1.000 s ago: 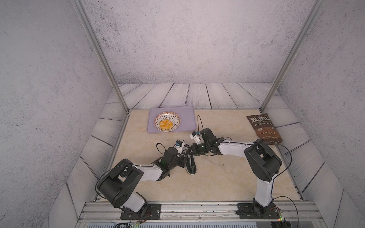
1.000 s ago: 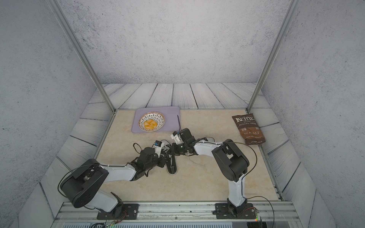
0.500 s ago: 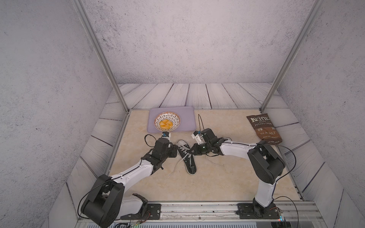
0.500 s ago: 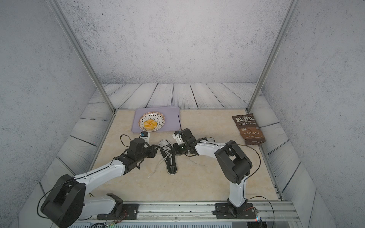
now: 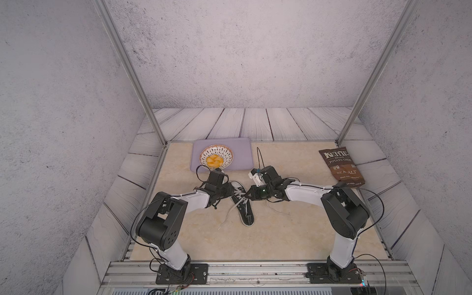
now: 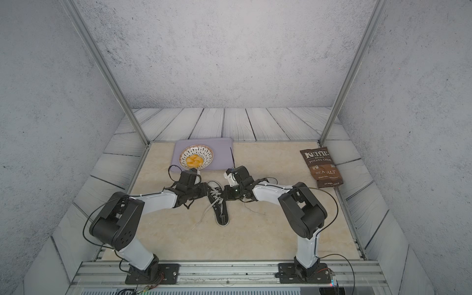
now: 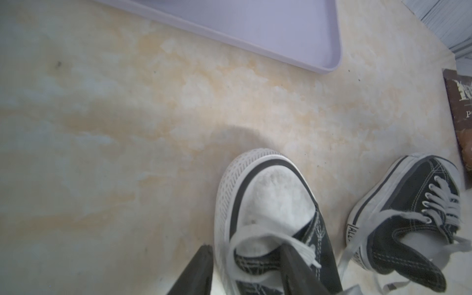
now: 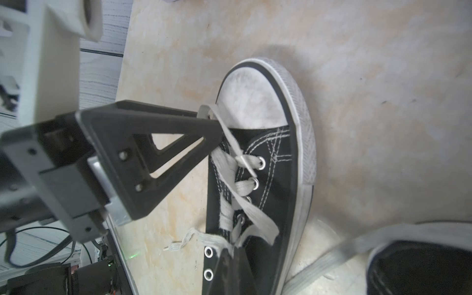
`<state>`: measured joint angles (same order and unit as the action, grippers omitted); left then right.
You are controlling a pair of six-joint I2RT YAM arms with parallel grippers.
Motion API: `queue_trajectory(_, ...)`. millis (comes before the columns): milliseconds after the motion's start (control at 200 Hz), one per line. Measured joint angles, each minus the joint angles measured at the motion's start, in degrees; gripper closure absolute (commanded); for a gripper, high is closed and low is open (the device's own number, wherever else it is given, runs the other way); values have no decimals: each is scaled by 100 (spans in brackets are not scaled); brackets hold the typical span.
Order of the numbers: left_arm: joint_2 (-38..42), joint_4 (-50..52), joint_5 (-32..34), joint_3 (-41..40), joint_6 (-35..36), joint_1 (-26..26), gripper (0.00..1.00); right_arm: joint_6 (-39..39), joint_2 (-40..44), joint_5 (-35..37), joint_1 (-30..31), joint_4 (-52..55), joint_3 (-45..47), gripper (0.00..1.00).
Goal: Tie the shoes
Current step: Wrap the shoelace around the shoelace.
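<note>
at shoe (image 7: 265,204) toe, left fingers (image 7: 196,270) apart astride lace (image 7: 255,235); right fingers (image 8: 227,270) pinch lace.

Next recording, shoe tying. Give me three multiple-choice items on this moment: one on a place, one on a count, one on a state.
1. The bowl sits: A) on the lavender tray; B) on another bowl; C) in the air.
2. Shoes in the left wrist view: A) one; B) two; C) four.
3. The laces of the centre shoe are: A) bowed; B) loose; C) gone.
1A: it stands inside the lavender tray's rim.
2B: the centre shoe and a second shoe show there.
3B: no bow, and one end trails over the table.
</note>
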<state>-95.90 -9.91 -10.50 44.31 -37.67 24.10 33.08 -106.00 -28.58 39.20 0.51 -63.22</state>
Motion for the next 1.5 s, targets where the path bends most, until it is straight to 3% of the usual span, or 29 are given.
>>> queue_trajectory(215, -26, -199, -20, 2, -216, -37, 46, -28, 0, 7, 0, 11, 9, 100)
queue_trajectory(475, -26, -284, 63, 13, -275, -63, 76, -31, -2, 7, 0, 13, 9, 100)
queue_trajectory(656, 76, -361, 184, -68, -258, -63, 84, -31, 0, 7, 0, 15, 9, 100)
queue_trajectory(811, 752, -393, 446, -560, -195, -63, 96, -33, 0, 31, 0, 24, 9, 100)
queue_trajectory(1031, 1762, -385, 446, -1390, 219, -9, 97, -109, -2, 107, 0, 190, -4, 100)
queue_trajectory(1131, 2120, -271, 393, -1674, 544, 321, 97, -181, -2, 133, 0, 284, -68, 100)
queue_trajectory(1301, 2573, -76, 297, -1738, 1246, 1519, 97, -229, -2, 131, 0, 361, -271, 100)
queue_trajectory(1501, 2304, 66, 103, -1128, 2157, 2544, 96, -236, -7, 122, 0, 378, -348, 100)
